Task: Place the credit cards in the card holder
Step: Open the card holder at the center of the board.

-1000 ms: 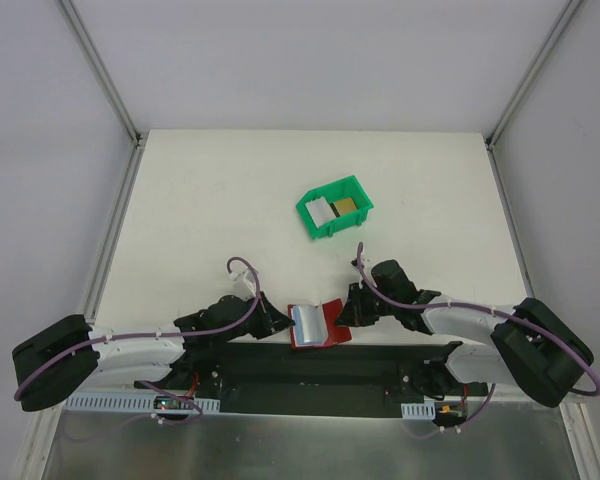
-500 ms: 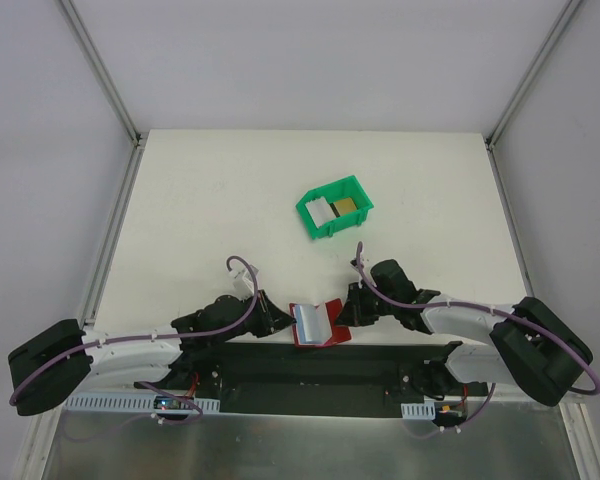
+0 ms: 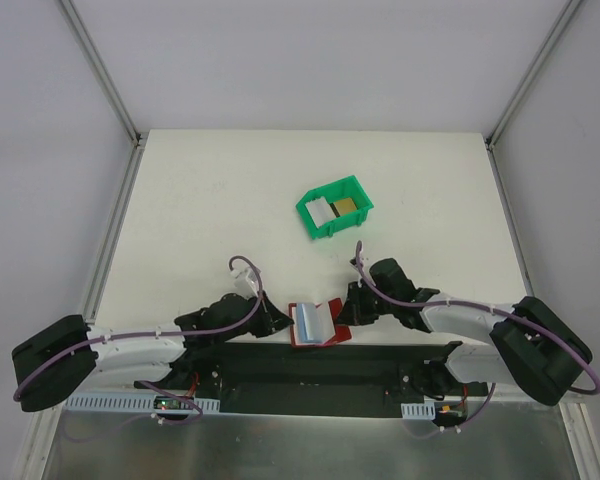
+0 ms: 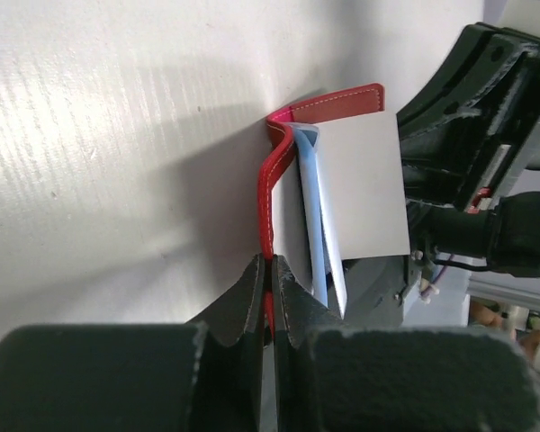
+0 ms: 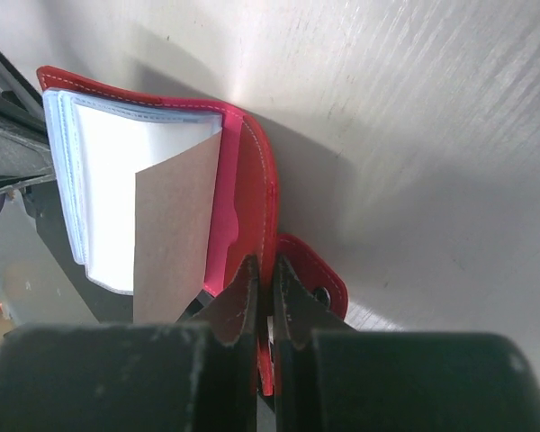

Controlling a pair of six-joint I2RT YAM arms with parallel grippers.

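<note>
The red card holder (image 3: 316,324) is held open at the table's near edge, its pale blue pockets showing. My left gripper (image 3: 276,322) is shut on its left cover (image 4: 268,193). My right gripper (image 3: 344,314) is shut on its right cover (image 5: 259,193), beside the snap tab (image 5: 320,277). A whitish-grey card (image 4: 364,189) stands in the pockets; it also shows in the right wrist view (image 5: 173,225). More credit cards, one whitish (image 3: 323,210) and one golden (image 3: 347,206), lie in the green bin (image 3: 334,207).
The green bin stands mid-table, behind the wallet. The black base rail (image 3: 310,365) of the arms runs just in front of the wallet. The table's side rails (image 3: 108,250) border the white surface.
The wallet has hardly moved and still stands open between the grippers. Both grippers keep their hold on its covers.
</note>
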